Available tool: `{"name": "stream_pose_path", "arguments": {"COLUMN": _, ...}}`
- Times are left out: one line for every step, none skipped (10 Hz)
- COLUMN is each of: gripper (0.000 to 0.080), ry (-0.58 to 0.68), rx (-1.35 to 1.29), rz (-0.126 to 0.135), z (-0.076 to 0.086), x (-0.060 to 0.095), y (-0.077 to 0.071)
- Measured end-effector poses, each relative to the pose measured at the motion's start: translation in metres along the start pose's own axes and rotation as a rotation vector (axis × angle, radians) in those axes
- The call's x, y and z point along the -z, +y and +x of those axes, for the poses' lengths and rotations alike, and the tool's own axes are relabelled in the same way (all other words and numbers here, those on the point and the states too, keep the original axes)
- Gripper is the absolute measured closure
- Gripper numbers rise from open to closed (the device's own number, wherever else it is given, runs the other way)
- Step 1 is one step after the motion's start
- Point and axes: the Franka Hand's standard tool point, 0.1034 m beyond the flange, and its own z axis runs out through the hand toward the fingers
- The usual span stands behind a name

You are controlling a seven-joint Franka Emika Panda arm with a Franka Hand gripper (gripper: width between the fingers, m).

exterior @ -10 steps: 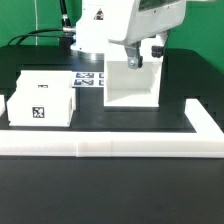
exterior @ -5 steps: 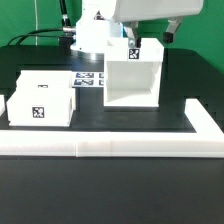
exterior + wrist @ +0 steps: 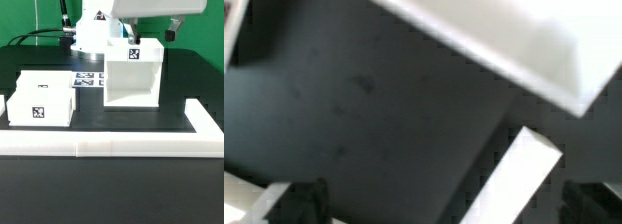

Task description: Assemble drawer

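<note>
Claw (image 3: pixel 153 35) hangs just above the housing (image 3: pixel 132 80), fingers apart, nothing held; the wrist view shows the same empty gap. Housing stands upright on the table (image 3: pixel 110 195), open face toward the camera, inside the bar (image 3: pixel 110 148). Tray (image 3: pixel 40 100) sits well apart, on the exterior view's left. Likely step: go fetch the tray. Clear the housing's top edge before you traverse. Grip the tray by a wall, keep it level, and square it to the opening before you push it in.
</note>
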Motion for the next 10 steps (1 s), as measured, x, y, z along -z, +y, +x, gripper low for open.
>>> {"name": "stream_pose_path", "arguments": {"gripper": 0.0150, "ry": 0.003, "rx": -0.110, "rz": -0.016, "z": -0.018, "x": 0.001, "y": -0.012}}
{"name": "stream_pose_path", "arguments": {"gripper": 0.0150, "ry": -0.010, "rx": -0.216, "rz": -0.016, "z": -0.033, "x": -0.001, "y": -0.024}}
{"name": "stream_pose_path", "arguments": {"gripper": 0.0150, "ry": -0.020, "rx": -0.273, "rz": -0.007, "z": -0.043, "x": -0.006, "y": -0.031}}
{"name": "stream_pose_path", "arguments": {"gripper": 0.0150, "ry": 0.012, "rx": -0.305, "rz": 0.013, "z": -0.045, "x": -0.011, "y": -0.032}}
{"name": "stream_pose_path", "arguments": {"gripper": 0.0150, "ry": 0.008, "rx": -0.306, "rz": 0.013, "z": -0.046, "x": -0.011, "y": -0.032}}
{"name": "stream_pose_path", "arguments": {"gripper": 0.0150, "ry": 0.009, "rx": -0.305, "rz": 0.013, "z": -0.046, "x": -0.011, "y": -0.033}}
{"name": "stream_pose_path", "arguments": {"gripper": 0.0150, "ry": 0.010, "rx": -0.310, "rz": 0.015, "z": -0.046, "x": -0.012, "y": -0.033}}
{"name": "stream_pose_path", "arguments": {"gripper": 0.0150, "ry": 0.022, "rx": -0.413, "rz": 0.041, "z": -0.048, "x": -0.013, "y": -0.036}}
{"name": "stream_pose_path", "arguments": {"gripper": 0.0150, "ry": 0.024, "rx": -0.475, "rz": 0.051, "z": -0.054, "x": -0.019, "y": -0.044}}
{"name": "stream_pose_path", "arguments": {"gripper": 0.0150, "ry": 0.018, "rx": -0.492, "rz": 0.053, "z": -0.057, "x": -0.024, "y": -0.054}}
